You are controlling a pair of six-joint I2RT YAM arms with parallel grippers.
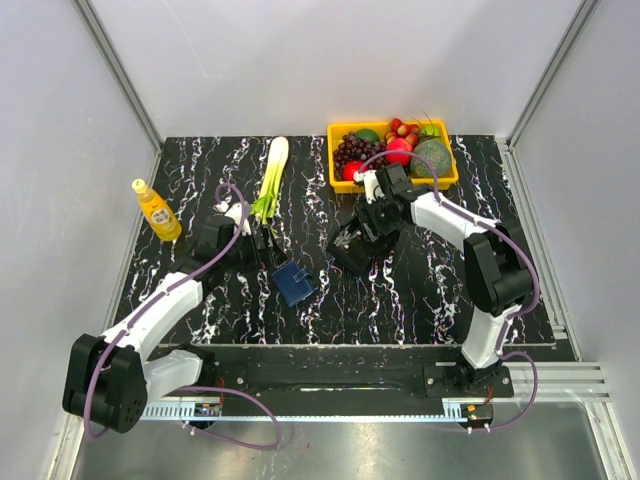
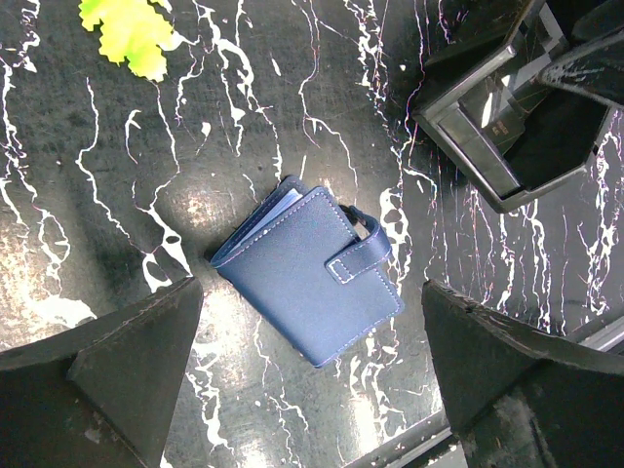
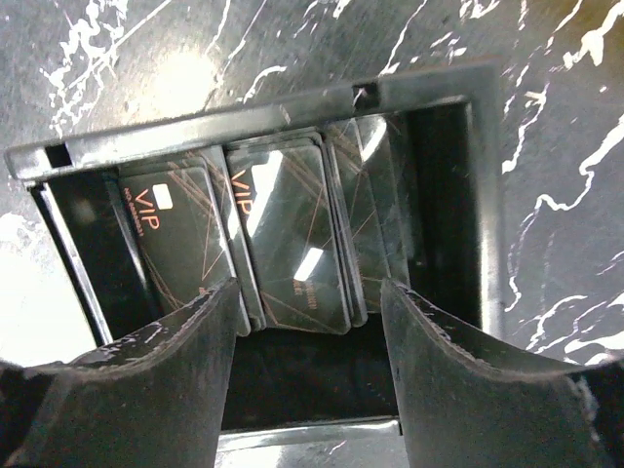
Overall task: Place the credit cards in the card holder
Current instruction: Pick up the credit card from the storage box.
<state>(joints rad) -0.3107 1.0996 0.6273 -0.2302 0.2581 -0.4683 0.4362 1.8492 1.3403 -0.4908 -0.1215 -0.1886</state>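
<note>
Both left fingers (image 2: 117,380) stand apart, the closed card holder (image 2: 310,273) between them.

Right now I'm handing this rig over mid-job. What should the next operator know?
The left gripper is open, over the card holder.
The right gripper is open, over the cards in the tray, gripping none.
The holder lies shut, strap fastened.
Done: no card moved, as far as I can see.
Left: open the holder, lift the cards, slot them in.
</note>
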